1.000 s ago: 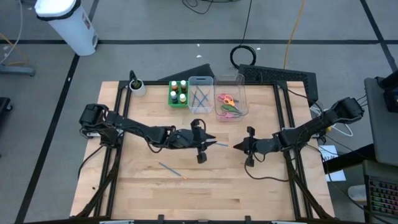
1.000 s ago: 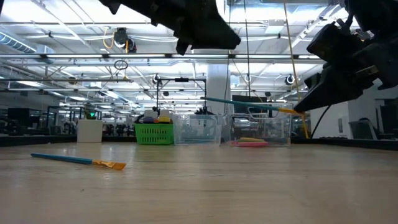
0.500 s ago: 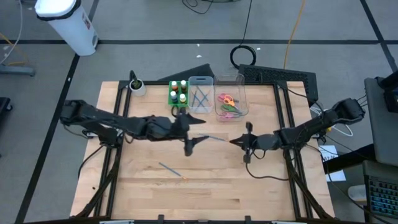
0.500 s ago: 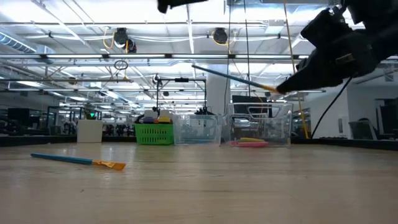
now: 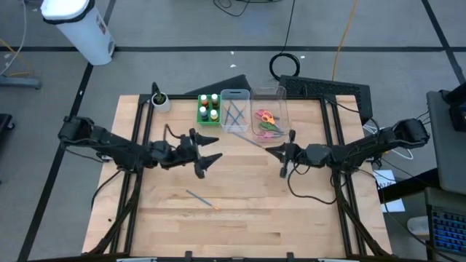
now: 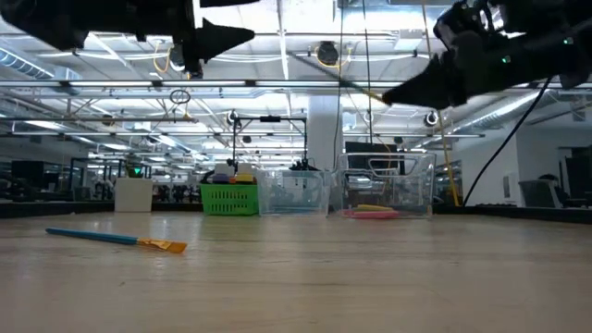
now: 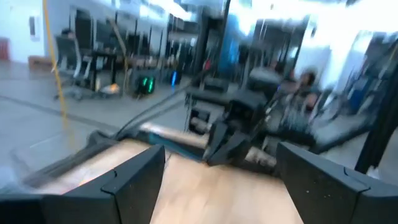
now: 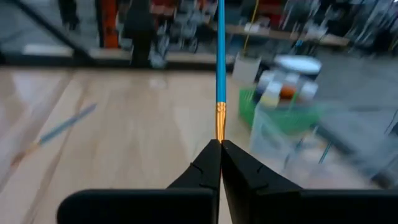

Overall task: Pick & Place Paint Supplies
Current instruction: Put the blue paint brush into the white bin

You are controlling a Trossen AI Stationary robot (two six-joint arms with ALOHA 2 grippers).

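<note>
My right gripper (image 5: 269, 151) is shut on a thin blue-handled brush (image 5: 247, 141) and holds it in the air at mid-table. The brush's free handle end points toward the clear bin of brushes (image 5: 234, 110). In the right wrist view the blue handle (image 8: 221, 56) runs straight out from the fingertips. My left gripper (image 5: 212, 149) hangs open and holds nothing, off to the left of the brush. A second blue brush (image 5: 200, 198) lies flat on the wood nearer the front edge. My right gripper pinches the brush between its two fingertips at the bristle end, just behind the gold ferrule (image 8: 219, 124). The fingers come in about level from the table's right, in line with the brush. The brush is lifted clear, its handle end slanting up and away toward the far left.
A green tray (image 5: 199, 110) of white-capped bottles stands at the far edge. Right of the brush bin is a clear bin with scissors (image 5: 268, 122). A small white pot (image 5: 159, 101) sits at the far left corner. Bare wood lies between the arms and the front edge.
My left gripper has opened and drawn back toward the table's left edge. My right gripper has kept the brush, risen and moved toward the far edge. The brush has swung from level to slanting, handle end up toward the bins.
</note>
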